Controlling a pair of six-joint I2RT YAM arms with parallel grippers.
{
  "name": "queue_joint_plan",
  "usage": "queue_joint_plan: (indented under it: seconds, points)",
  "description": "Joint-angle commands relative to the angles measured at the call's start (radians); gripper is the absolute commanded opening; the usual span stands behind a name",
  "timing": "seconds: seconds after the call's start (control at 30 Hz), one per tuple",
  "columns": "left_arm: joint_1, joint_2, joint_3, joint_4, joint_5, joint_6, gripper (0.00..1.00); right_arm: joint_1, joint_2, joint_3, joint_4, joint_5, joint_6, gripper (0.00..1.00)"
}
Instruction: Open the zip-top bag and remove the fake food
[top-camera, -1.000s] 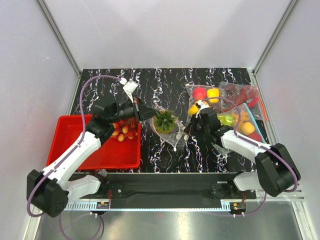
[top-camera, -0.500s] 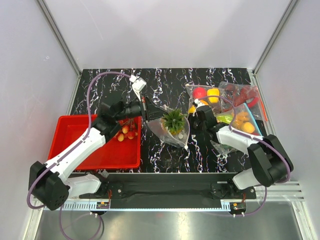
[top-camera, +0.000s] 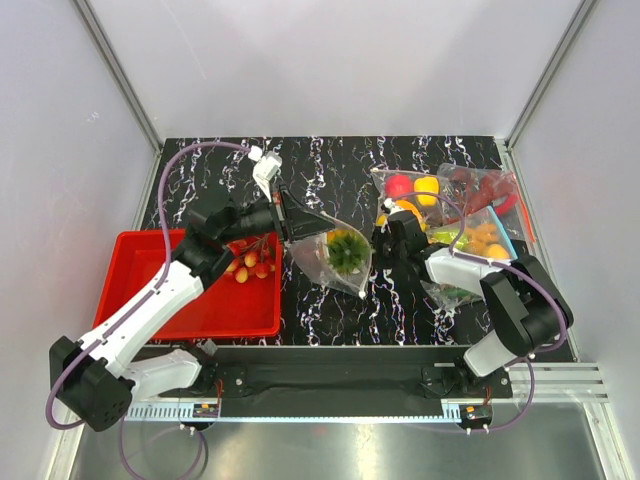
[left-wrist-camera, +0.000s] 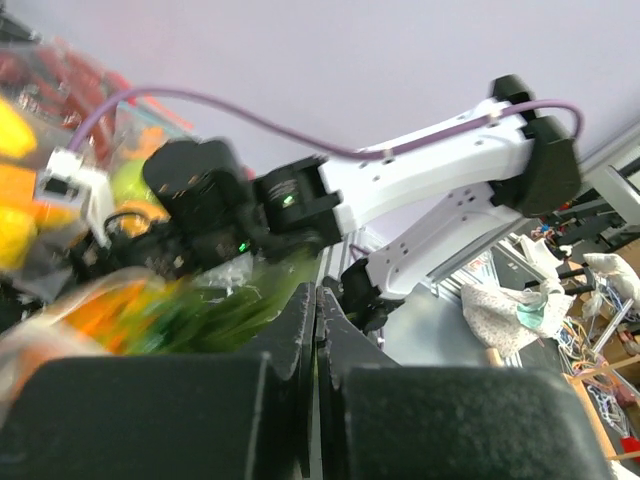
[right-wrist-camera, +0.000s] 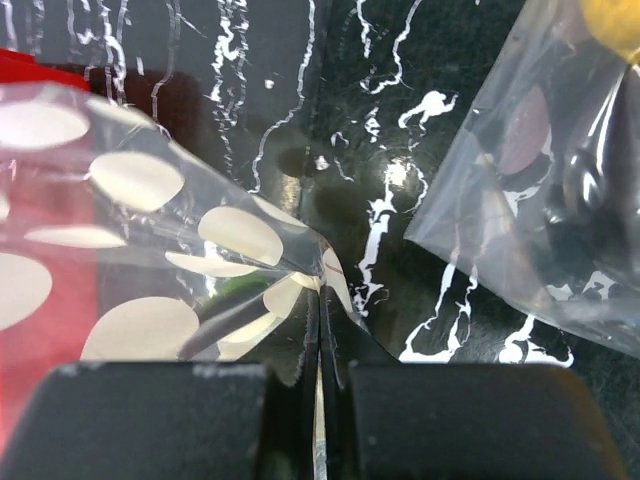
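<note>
The zip-top bag (top-camera: 330, 268), clear with white dots (right-wrist-camera: 140, 180), hangs stretched between my two grippers above the black marbled table (top-camera: 330, 160). My left gripper (top-camera: 297, 222) is shut on its left upper edge, jaws pressed together (left-wrist-camera: 317, 300). My right gripper (top-camera: 378, 243) is shut on its right edge (right-wrist-camera: 320, 290). Inside the bag sits a piece of fake food with a green leafy top (top-camera: 343, 250); it shows as an orange and green blur (left-wrist-camera: 130, 315) in the left wrist view. A bunch of red-yellow cherries (top-camera: 250, 265) lies in the red tray (top-camera: 180, 310).
Three other clear bags lie at the right: one with red and yellow balls (top-camera: 415, 188), one with red peppers (top-camera: 490, 188), one with orange balls and a blue strip (top-camera: 488, 240). One of them lies close to my right fingers (right-wrist-camera: 540, 180). The tray borders the bag's left side.
The left gripper has moved up and the right gripper a little down. The bag now hangs taut and open-mouthed between them. The green-topped fruit shifted slightly right inside it.
</note>
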Motion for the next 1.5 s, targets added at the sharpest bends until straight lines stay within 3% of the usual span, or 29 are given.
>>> queue_joint_plan:
  seconds: [0.0, 0.3, 0.37, 0.4, 0.5, 0.57, 0.63, 0.67, 0.77, 0.9, 1.47]
  points:
    - [0.0, -0.029, 0.071, 0.146, 0.042, -0.041, 0.0, -0.007, 0.021, 0.021, 0.023, 0.008, 0.003, 0.0]
    - [-0.023, 0.105, 0.123, 0.229, 0.028, -0.068, 0.0, -0.007, -0.031, 0.019, 0.011, 0.0, 0.006, 0.0]
    - [-0.061, 0.117, 0.152, 0.062, -0.012, 0.033, 0.0, -0.007, -0.041, 0.019, 0.002, 0.004, 0.003, 0.0]
    - [-0.08, 0.113, 0.189, -0.025, -0.049, 0.158, 0.0, -0.007, -0.043, 0.019, 0.0, 0.004, 0.003, 0.0]
    - [-0.158, 0.1, 0.234, -0.318, -0.233, 0.358, 0.0, -0.007, -0.049, 0.021, -0.003, 0.006, 0.003, 0.0]
    - [-0.186, 0.08, 0.223, -0.418, -0.334, 0.4, 0.11, -0.005, -0.052, 0.024, -0.008, 0.005, 0.001, 0.0]
    - [-0.212, 0.05, 0.206, -0.478, -0.43, 0.458, 0.27, -0.007, -0.051, 0.025, -0.011, 0.006, 0.0, 0.0]
    - [-0.227, 0.041, 0.203, -0.506, -0.549, 0.477, 0.4, -0.007, -0.051, 0.025, -0.009, 0.006, -0.002, 0.0]
    - [-0.304, 0.022, 0.192, -0.598, -0.726, 0.535, 0.58, -0.007, -0.048, 0.025, -0.011, 0.006, 0.0, 0.0]
    - [-0.334, 0.051, 0.194, -0.653, -0.845, 0.537, 0.65, -0.007, -0.049, 0.025, -0.011, 0.004, 0.001, 0.0]
    - [-0.382, 0.231, 0.241, -0.768, -1.126, 0.508, 0.68, -0.007, -0.069, 0.019, -0.018, 0.001, 0.001, 0.0]
